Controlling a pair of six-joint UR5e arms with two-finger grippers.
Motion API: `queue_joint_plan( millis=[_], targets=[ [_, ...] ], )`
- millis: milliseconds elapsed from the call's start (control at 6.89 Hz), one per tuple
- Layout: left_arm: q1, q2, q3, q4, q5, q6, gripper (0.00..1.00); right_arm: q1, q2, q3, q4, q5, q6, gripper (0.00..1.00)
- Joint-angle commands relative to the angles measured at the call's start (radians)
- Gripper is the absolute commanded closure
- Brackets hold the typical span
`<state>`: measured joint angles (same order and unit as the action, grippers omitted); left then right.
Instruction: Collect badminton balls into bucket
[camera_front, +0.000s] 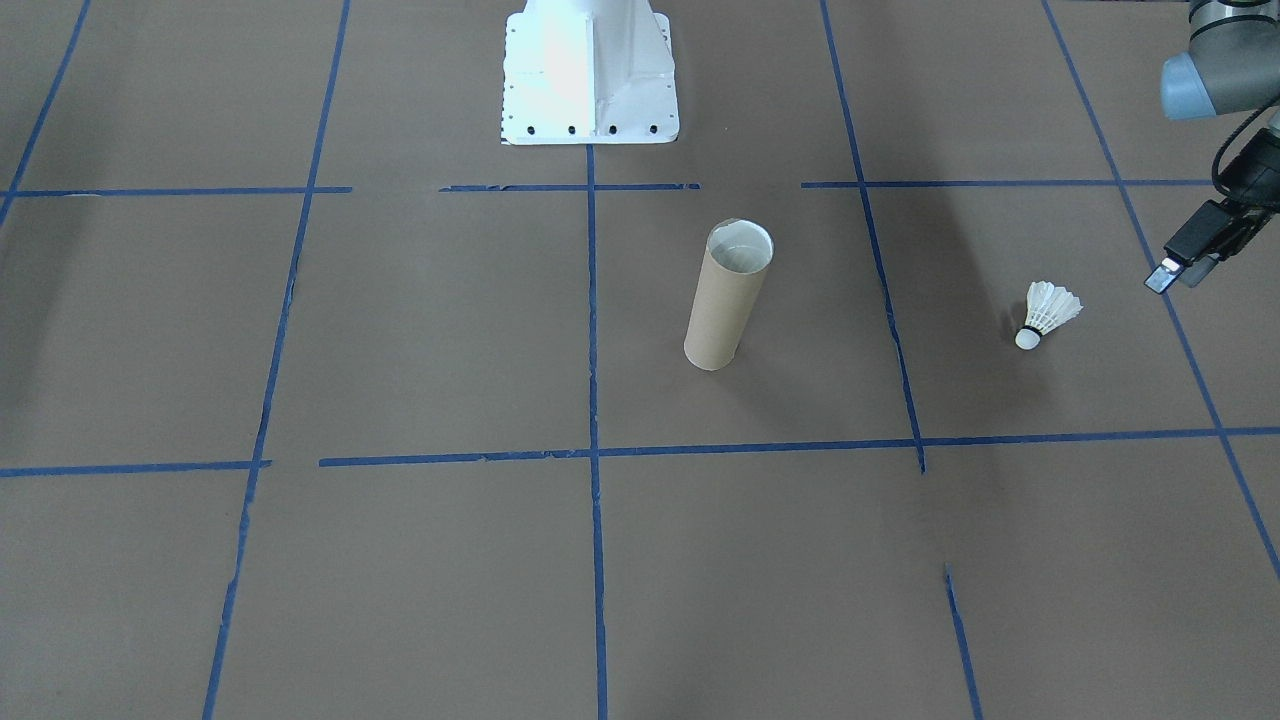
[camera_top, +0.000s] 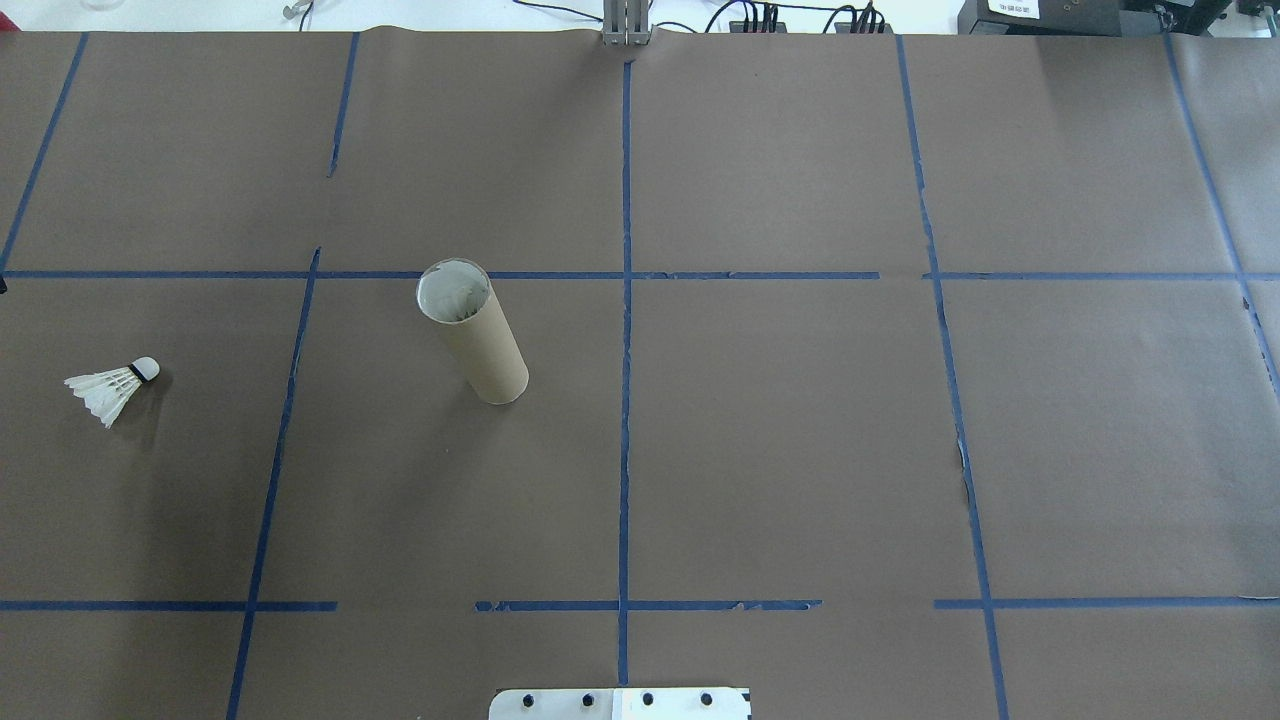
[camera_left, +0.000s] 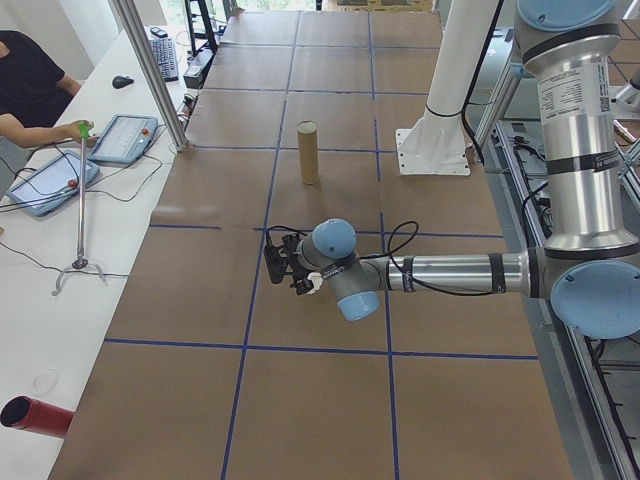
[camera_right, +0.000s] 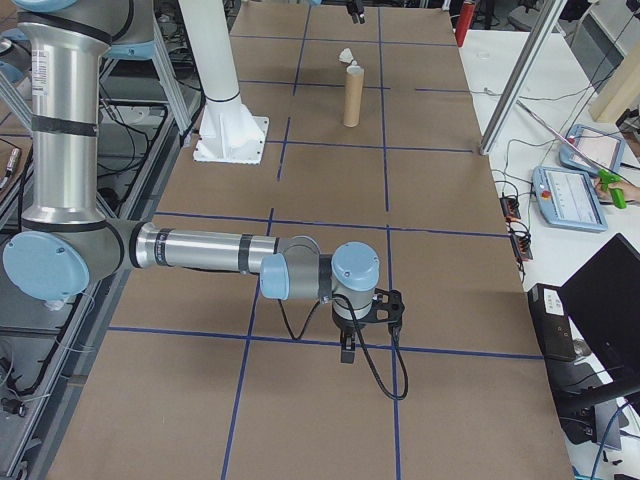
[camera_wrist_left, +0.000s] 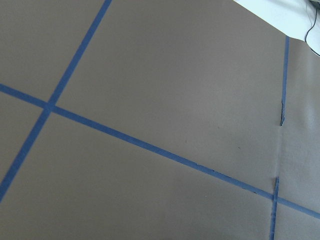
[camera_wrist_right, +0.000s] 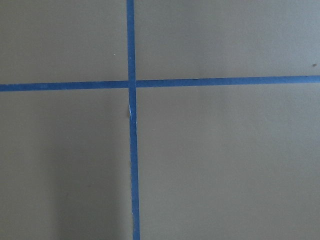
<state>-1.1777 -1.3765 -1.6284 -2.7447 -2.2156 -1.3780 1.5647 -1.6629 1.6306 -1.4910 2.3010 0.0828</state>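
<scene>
The shuttlecock (camera_front: 1047, 313) lies on its side on the brown paper, out on my left, also seen from overhead (camera_top: 115, 388). The bucket (camera_front: 728, 305) is a tan cardboard tube standing upright and open-topped near the middle (camera_top: 472, 330). My left gripper (camera_left: 275, 265) hovers low just beside the shuttlecock, which it mostly hides in that side view; it shows only side-on at the front view's edge, so I cannot tell its state. My right gripper (camera_right: 347, 350) points down at bare paper far from both; I cannot tell its state. Both wrist views show only paper and blue tape, apart from a bit of white table and a cable in the left one.
The white robot base (camera_front: 590, 75) stands behind the tube. Blue tape lines (camera_top: 625, 400) grid the brown paper. At the far side bench a seated person (camera_left: 30, 80) has tablets (camera_left: 125, 138) and a stand; a metal post (camera_left: 150, 70) rises at the table's edge.
</scene>
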Motion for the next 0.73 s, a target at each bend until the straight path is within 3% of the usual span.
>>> queue_joint_plan(
  millis=[0, 290, 435, 580],
  targets=[
    [0.058, -0.001, 0.031, -0.035, 0.011, -0.049, 0.00, 0.000, 0.000, 0.000, 0.000, 0.000, 0.000, 0.00],
    [0.110, -0.006, 0.097, -0.122, 0.025, -0.114, 0.00, 0.000, 0.000, 0.000, 0.000, 0.000, 0.000, 0.00],
    [0.166, -0.006, 0.132, -0.191, 0.095, -0.156, 0.00, 0.000, 0.000, 0.000, 0.000, 0.000, 0.000, 0.00],
    [0.203, -0.012, 0.157, -0.222, 0.114, -0.174, 0.00, 0.000, 0.000, 0.000, 0.000, 0.000, 0.000, 0.00]
  ],
)
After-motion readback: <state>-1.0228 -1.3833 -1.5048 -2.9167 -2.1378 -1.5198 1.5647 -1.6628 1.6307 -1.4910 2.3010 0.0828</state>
